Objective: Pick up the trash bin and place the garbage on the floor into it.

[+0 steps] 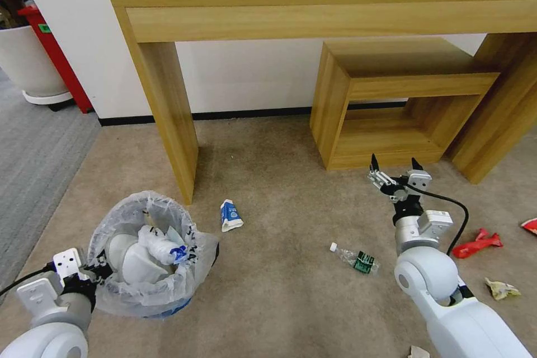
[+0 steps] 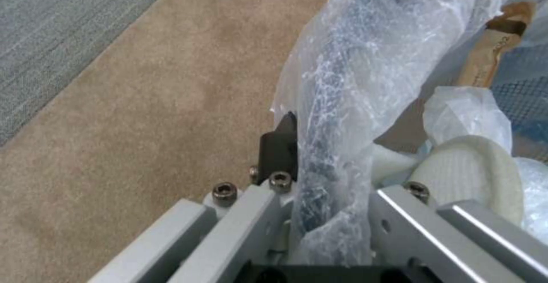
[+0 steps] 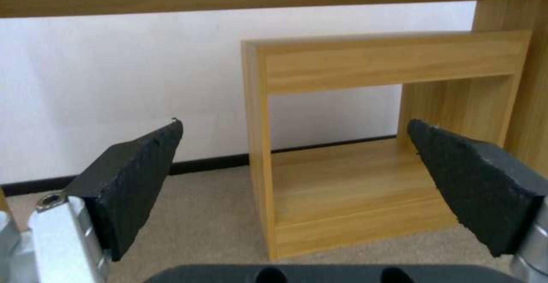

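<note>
The trash bin (image 1: 148, 257) is seen lined with thin, crinkled, glossy translucent plastic film, crumpled white paper lying inside, and the floor (image 1: 279, 291) is covered in matt beige short-pile carpet. The table (image 1: 335, 8) and the small shelf unit (image 1: 391, 100) are faced in smooth, satin light wood grain. The right gripper (image 3: 294, 163) is fitted with rough, matt black rubbery fingers (image 3: 137, 176) on brushed metal links, and the left gripper (image 2: 320, 163) with like metal plates and steel screws.
</note>
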